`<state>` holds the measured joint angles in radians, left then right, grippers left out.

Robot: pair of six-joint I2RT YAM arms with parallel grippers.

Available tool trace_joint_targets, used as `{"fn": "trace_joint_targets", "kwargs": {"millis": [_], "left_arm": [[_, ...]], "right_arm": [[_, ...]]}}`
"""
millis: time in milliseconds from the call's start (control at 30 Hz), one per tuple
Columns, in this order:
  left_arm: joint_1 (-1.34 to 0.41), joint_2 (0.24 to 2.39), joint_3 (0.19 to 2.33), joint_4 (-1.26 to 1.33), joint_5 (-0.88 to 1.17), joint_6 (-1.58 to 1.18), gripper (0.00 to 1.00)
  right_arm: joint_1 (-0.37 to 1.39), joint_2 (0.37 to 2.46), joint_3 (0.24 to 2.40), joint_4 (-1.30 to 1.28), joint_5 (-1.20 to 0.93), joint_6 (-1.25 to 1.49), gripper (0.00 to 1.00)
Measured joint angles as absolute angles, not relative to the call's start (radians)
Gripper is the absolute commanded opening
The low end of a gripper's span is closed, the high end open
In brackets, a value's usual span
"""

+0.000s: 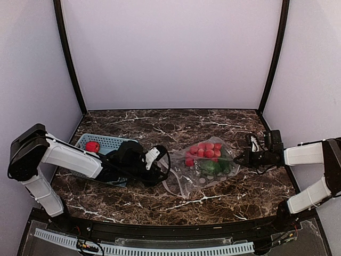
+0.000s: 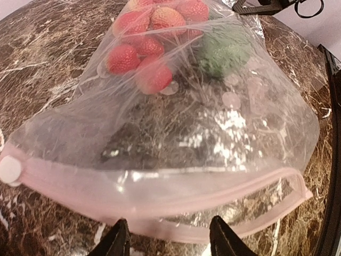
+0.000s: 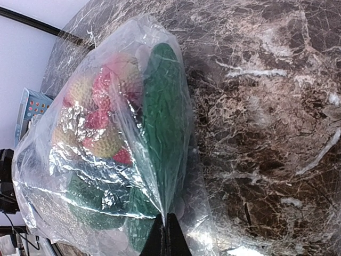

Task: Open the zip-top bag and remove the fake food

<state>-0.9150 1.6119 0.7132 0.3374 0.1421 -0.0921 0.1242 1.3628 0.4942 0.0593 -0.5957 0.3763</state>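
the zip-top bag [image 1: 198, 180] lies at the middle of the tabletop [image 1: 160, 125], most of the fake food [image 1: 205, 151] inside it: red balls above, a green vegetable below them. in the left wrist view its pink zip strip [image 2: 160, 186] runs across the lower frame, and the two lips look parted, so i judge the mouth at least partly open. my left tool [image 2: 168, 242] sits at that mouth, fingers apart, with the nearer lip just ahead of them. my right tool [image 3: 168, 240] is pinched together on the film at the bag's far end. i judge this the opening step. next i need a grip on one lip alone, then a pull away from the right hold. a light-blue basket [image 1: 112, 142] waits at left.
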Motion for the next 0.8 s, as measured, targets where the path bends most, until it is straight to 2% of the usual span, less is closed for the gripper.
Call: {"fn": "trace_joint_targets", "kwargs": {"millis": [267, 333, 433, 567, 800], "left_arm": [[-0.919, 1.779, 0.794, 0.527, 0.188, -0.087, 0.51], [-0.919, 1.819, 0.817, 0.57, 0.199, -0.08, 0.51], [-0.919, 1.871, 0.845, 0.611, 0.209, -0.067, 0.52], [-0.919, 1.914, 0.87, 0.645, 0.216, -0.055, 0.53], [-0.919, 1.951, 0.879, 0.69, 0.216, -0.044, 0.61]], "right_arm": [[0.181, 1.33, 0.441, 0.072, -0.612, 0.406, 0.01], [0.213, 1.328, 0.43, 0.075, -0.616, 0.423, 0.21], [0.236, 1.314, 0.424, 0.057, -0.62, 0.44, 0.38], [0.234, 1.262, 0.433, 0.02, -0.599, 0.426, 0.51], [0.173, 1.296, 0.546, -0.014, -0.555, 0.388, 0.53]]}}
